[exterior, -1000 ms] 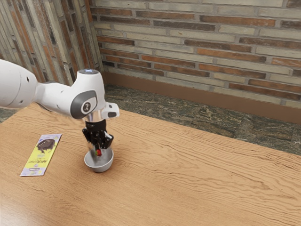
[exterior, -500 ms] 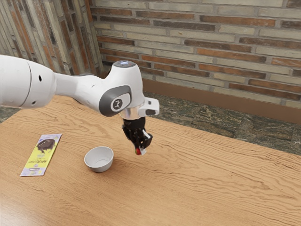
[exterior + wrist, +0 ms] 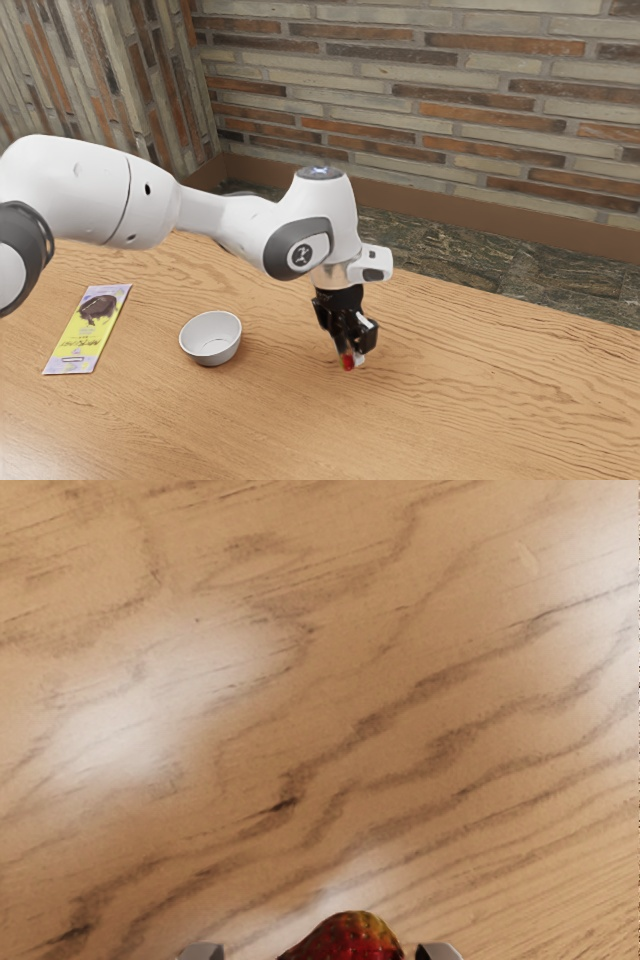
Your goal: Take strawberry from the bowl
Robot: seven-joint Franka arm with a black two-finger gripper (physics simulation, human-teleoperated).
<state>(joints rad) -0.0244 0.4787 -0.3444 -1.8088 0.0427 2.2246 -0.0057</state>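
Your gripper is closed on the strawberry, holding it between its two fingertips. In the exterior view, the strawberry is outside the bowl, well apart from it toward the exterior view's right and a little nearer the camera. It shows as a small red spot at the lower end of your black gripper, which points down at the table. Whether the strawberry touches the wood, you cannot tell from here.

The bowl is round, pale grey and upright on the table, with its open side up. Near it, toward the exterior view's left, a flat packet lies at a slant. The packet is yellow with lilac ends and a dark picture on its farther half; it and the bowl are apart.

Your white arm comes in from the exterior view's left, passes beyond the bowl and bends down to the gripper on the bowl's other side. Farther beyond the bowl, past the table's edge, are a dark stone floor and a wall of narrow brown, orange and cream bricks.

In the wrist view, the strawberry's seeded red top, tinged green, sits between the grey fingertips, over wavy wood grain.
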